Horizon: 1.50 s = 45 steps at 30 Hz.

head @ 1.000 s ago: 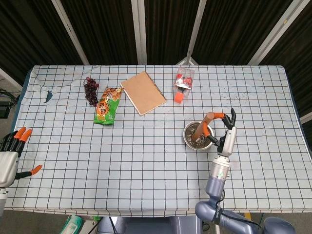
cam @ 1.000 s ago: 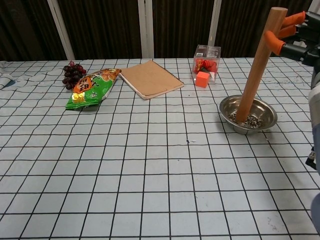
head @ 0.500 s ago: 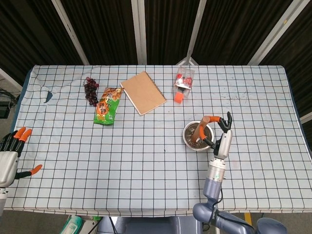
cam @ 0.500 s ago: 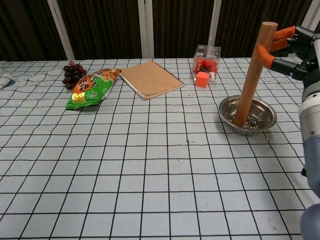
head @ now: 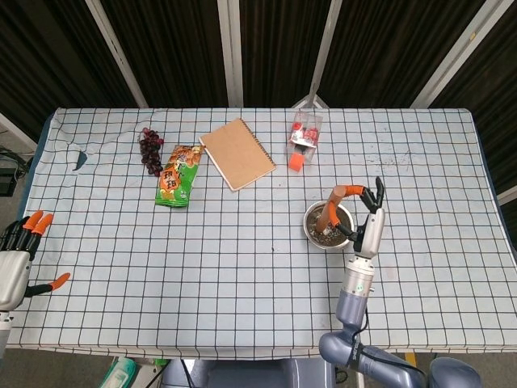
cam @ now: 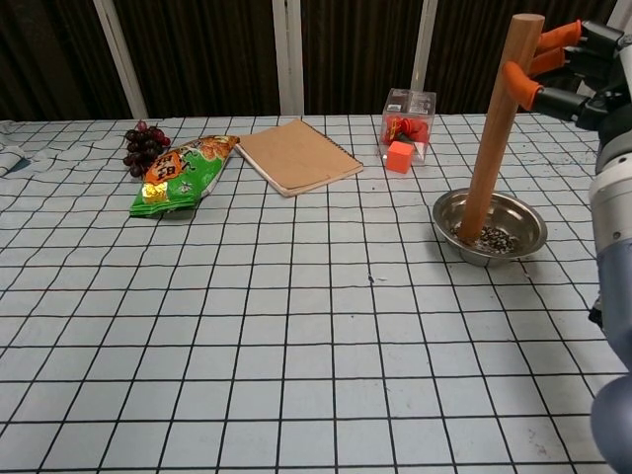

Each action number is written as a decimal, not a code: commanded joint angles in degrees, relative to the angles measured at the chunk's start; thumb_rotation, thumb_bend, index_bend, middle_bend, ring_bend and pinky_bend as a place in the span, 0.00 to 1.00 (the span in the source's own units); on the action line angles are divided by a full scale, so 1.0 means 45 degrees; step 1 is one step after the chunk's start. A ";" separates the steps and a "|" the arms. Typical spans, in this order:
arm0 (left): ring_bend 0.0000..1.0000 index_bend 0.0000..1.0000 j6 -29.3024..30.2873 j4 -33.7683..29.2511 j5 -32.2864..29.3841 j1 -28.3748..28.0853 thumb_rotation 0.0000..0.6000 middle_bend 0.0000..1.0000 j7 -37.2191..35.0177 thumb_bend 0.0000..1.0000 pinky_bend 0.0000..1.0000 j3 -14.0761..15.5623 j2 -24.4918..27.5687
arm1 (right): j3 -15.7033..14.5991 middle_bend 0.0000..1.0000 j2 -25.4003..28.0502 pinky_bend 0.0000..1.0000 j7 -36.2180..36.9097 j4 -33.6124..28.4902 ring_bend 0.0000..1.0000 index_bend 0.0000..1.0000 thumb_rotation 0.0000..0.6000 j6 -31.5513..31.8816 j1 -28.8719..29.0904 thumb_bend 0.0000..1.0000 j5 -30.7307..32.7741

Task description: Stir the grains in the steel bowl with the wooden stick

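In the head view, the steel bowl (head: 329, 225) is seen on the checked tabletop (head: 242, 267), with dark grains (head: 326, 235) lying in its bottom. The wooden stick (head: 329, 215) is planted among them and leans toward the right hand (head: 367, 222), which is placed just beside the bowl's right rim and has the stick's top pinched between orange-tipped fingers. Beyond the bowl, a clear box (head: 304, 132) holding red items is set. The left hand (head: 18, 250) is held far left of the bowl, over the tabletop edge, fingers apart and nothing in it.

In the chest view, the grains (cam: 494, 238) are gathered at the steel bowl's (cam: 520, 214) floor around the stick's (cam: 499, 126) lower end. The stick's upper part is gripped by the right hand (cam: 583, 74), above and right of the bowl.
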 commanded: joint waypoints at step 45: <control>0.00 0.00 0.0056 -0.0011 0.0037 0.0011 1.00 0.00 0.0012 0.02 0.00 0.0016 -0.0024 | 0.0115 0.72 0.0931 0.00 -0.0554 -0.1203 0.37 0.86 1.00 0.0162 -0.0294 0.55 -0.0001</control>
